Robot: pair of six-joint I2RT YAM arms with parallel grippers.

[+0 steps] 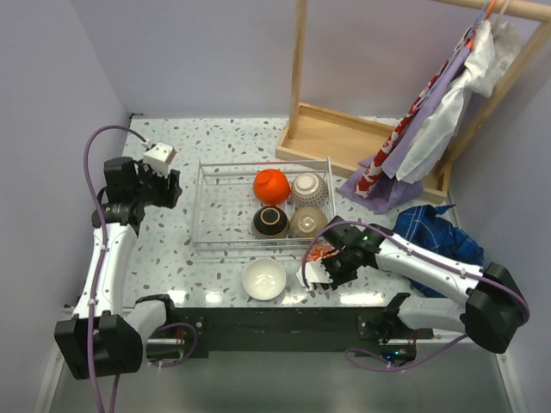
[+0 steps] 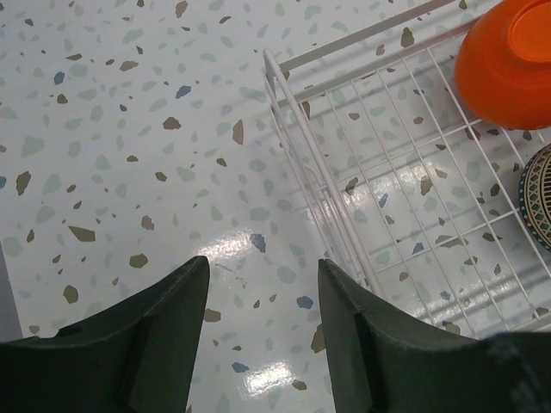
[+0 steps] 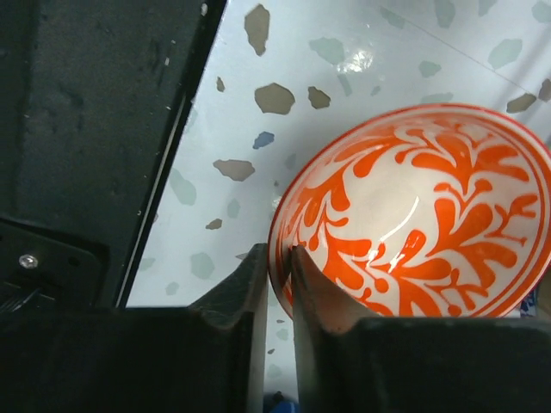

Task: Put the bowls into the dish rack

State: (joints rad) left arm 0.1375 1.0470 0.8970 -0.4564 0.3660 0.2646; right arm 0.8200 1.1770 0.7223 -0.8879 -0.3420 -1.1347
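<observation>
Right gripper [image 3: 277,255] jaws are clamped across the red-patterned bowl [image 3: 422,215] rim, one inside and one outside, a rim pinch for lifting it off the worktop [image 3: 250,138] near the dish rack [image 1: 200,206]. Left gripper [image 2: 263,284] jaws are apart and empty beside the rack's wall.

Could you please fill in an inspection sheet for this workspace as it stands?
Surface: speckled table, glossy.
Job's things: dish rack holds orange bowl upside down, speckled bowl, dark bowl, tan bowl; white bowl on the table before it; red-patterned bowl near the front edge.
Clutter: blue cloth heaped at the right.
Grippers: left gripper open, empty, over the table beside the rack; right gripper closed on the red-patterned bowl's rim.
Cables: purple cable loops at the left, clear of the bowls.
Surroundings: wooden frame with hanging cloths behind; pale walls.
</observation>
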